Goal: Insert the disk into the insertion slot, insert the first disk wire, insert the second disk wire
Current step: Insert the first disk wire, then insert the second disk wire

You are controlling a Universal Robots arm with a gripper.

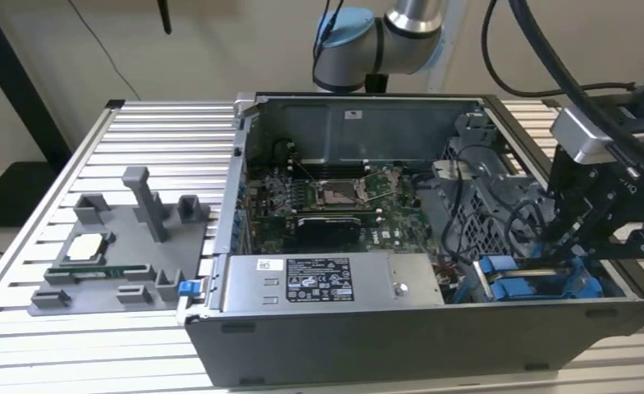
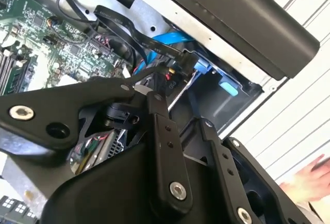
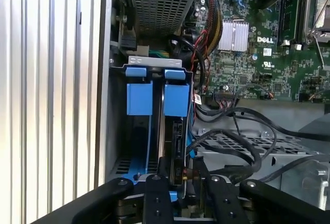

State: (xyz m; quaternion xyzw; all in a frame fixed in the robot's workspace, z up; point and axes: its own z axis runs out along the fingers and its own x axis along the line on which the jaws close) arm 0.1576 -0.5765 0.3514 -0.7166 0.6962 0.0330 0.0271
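Note:
In the first wrist view the disk (image 3: 177, 133) stands on edge inside the insertion slot (image 3: 154, 60) of the grey drive cage, with its blue carrier frame (image 3: 176, 99) beside a second blue carrier (image 3: 139, 98). My gripper (image 3: 184, 176) hangs right over the disk's end, its fingertips open near the black connector of a disk wire (image 3: 179, 171). The second wrist view shows that connector (image 2: 184, 60) on a flat black cable, at a thin fingertip (image 2: 150, 72), with a blue wire (image 2: 170, 41) behind it. In the exterior view the gripper (image 1: 568, 250) reaches into the cage above the blue carriers (image 1: 532, 284).
The open computer case holds the motherboard (image 1: 333, 197), a labelled power supply (image 1: 322, 283) and loose black cables (image 3: 242, 146) beside the cage. A grey fixture (image 1: 114, 254) with small parts sits on the slatted table at the exterior view's left. A person's hand (image 2: 312, 176) shows at the table edge.

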